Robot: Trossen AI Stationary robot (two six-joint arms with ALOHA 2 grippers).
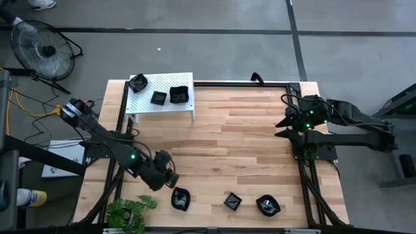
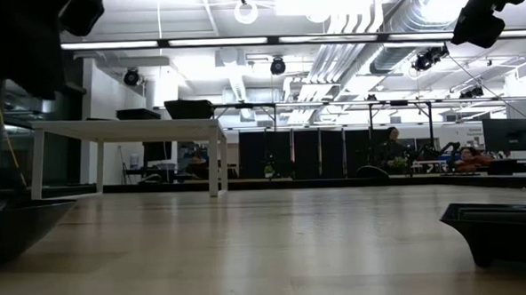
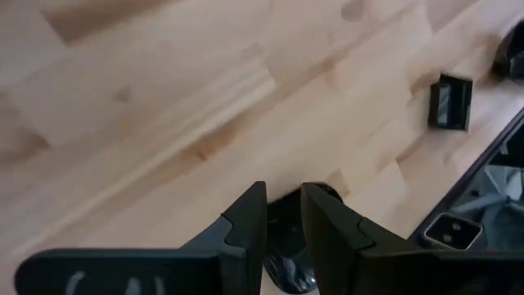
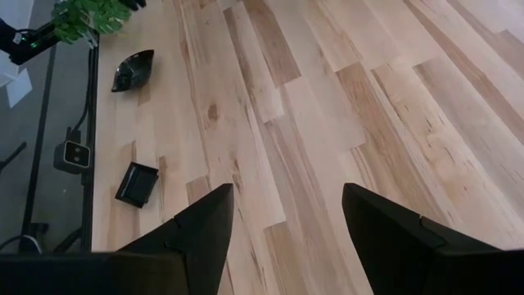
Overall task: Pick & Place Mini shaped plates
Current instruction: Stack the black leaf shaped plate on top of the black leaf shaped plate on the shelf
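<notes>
Black glossy plates: three sit on the white shelf (image 1: pixel 160 104), three wait along the table's near edge. Your left gripper (image 1: pixel 166 179) hangs just beside the wavy plate (image 1: pixel 181 198), fingers partly spread above its rim; nothing looks pinched, though that plate is partly hidden behind them in your left wrist view. The square plate (image 1: pixel 233 201) lies farther off. Your right gripper (image 1: pixel 284 123) waits spread wide, well apart.
</notes>
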